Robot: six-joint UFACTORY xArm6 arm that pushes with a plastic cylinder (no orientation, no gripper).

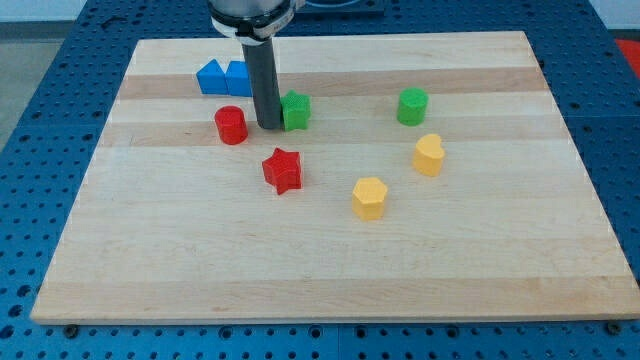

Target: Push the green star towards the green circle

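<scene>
The green star point(296, 110) lies on the wooden board, in the upper middle of the view. The green circle point(412, 106) stands to its right, about a hand's width away, with bare board between them. My tip point(268, 126) rests on the board right against the star's left side, between the star and the red circle point(231, 125). The dark rod rises straight up from there to the arm at the view's top.
Two blue blocks point(224, 78) sit side by side up and left of the tip. A red star point(283, 170) lies below the tip. A yellow heart point(429, 155) and a yellow hexagon point(369, 197) lie below the green circle.
</scene>
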